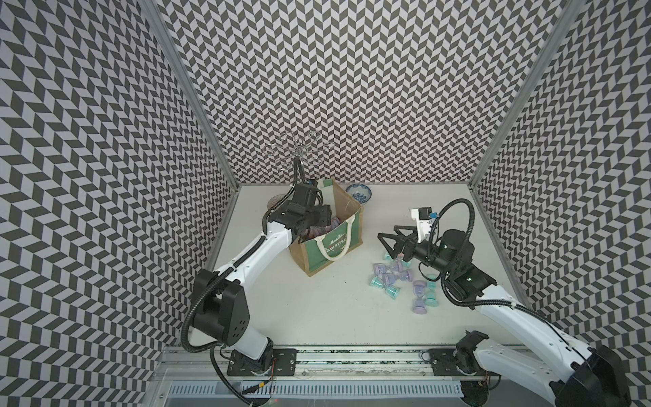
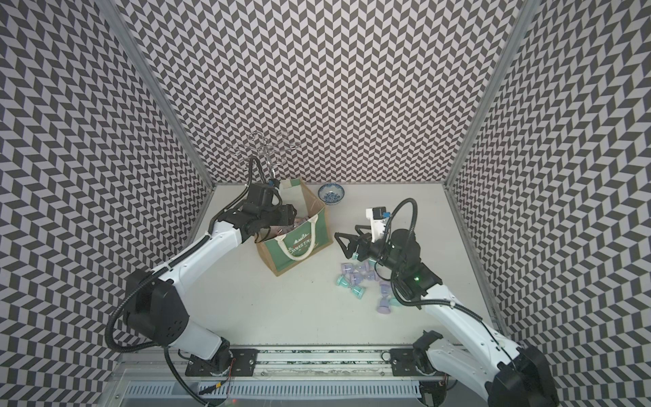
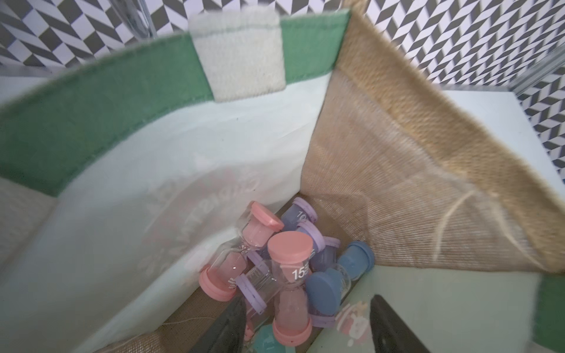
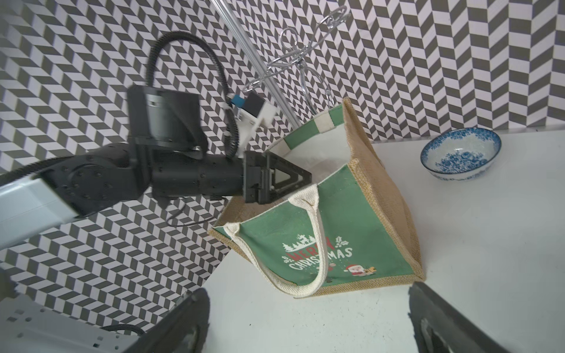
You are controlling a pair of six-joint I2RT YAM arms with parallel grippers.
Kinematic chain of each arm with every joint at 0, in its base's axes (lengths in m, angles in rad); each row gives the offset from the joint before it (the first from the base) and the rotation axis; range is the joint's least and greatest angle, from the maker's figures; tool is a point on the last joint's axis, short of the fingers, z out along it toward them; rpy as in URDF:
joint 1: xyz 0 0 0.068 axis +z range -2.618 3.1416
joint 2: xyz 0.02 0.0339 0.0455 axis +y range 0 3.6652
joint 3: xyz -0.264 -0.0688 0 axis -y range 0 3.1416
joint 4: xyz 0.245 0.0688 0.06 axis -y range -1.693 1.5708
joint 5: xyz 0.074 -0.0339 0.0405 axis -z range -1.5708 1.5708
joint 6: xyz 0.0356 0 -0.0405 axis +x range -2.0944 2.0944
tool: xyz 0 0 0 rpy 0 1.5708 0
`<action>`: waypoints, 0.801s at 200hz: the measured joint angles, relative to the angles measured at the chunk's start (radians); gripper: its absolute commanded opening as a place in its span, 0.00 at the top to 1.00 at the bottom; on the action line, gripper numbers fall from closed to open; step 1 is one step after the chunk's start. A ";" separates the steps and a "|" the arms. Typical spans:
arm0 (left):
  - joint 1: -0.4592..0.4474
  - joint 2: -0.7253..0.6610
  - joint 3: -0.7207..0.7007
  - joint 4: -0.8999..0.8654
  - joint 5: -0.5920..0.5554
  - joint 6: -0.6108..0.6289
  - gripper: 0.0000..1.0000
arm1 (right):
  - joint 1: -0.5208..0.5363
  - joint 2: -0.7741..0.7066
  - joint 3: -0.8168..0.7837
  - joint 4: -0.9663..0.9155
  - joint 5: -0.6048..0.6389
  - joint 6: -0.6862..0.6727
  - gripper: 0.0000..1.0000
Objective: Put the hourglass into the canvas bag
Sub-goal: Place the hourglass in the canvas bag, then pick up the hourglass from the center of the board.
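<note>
Tan burlap and green panels make up the canvas bag (image 1: pixel 331 246) (image 2: pixel 299 246) (image 4: pixel 351 229), which stands open-mouthed on the white surface (image 1: pixel 317 317), toward its rear left. One cream rope handle droops over the lettered front.

The left gripper (image 1: pixel 317 220) (image 4: pixel 293 178) reaches in over the bag's rim. In the left wrist view its fingers (image 3: pixel 226 330) stand apart and grip nothing. Below them a pink hourglass (image 3: pixel 290 275) with white numerals on its glass lies free on a heap of hourglasses (image 3: pixel 324 244) capped in pink, purple and blue. The heap sits at the bottom of the bag, in the corner where the white lining meets the burlap side (image 3: pixel 397 183).

The right gripper (image 1: pixel 389 232) (image 2: pixel 347 231) hovers to the right of the bag, well apart from it. Its fingers (image 4: pixel 183 321) are spread wide with nothing between them. Just below it, loose hourglasses (image 1: pixel 398 278) (image 2: pixel 363 282) in purple and teal lie scattered on the surface.

A blue-and-white patterned bowl (image 1: pixel 359 193) (image 2: pixel 331 193) (image 4: pixel 461 156) rests near the back wall, just beside the bag's far corner. A chrome wire stand (image 1: pixel 296 151) (image 4: pixel 305 55) rises behind the bag.
</note>
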 measured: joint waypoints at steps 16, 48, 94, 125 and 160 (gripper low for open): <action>-0.011 -0.035 0.000 0.001 0.012 -0.003 0.34 | 0.000 -0.018 0.000 -0.044 0.029 0.000 0.01; -0.043 -0.110 0.000 0.008 0.014 -0.009 0.33 | -0.002 -0.069 0.001 -0.129 0.091 0.010 0.01; -0.154 -0.243 -0.026 0.064 0.002 0.002 0.31 | -0.007 -0.113 0.010 -0.255 0.125 0.022 0.01; -0.270 -0.316 -0.095 0.106 0.014 0.025 0.30 | -0.007 -0.145 0.010 -0.352 0.146 0.028 0.01; -0.396 -0.344 -0.156 0.119 0.019 0.018 0.28 | -0.007 -0.196 0.010 -0.444 0.175 0.033 0.01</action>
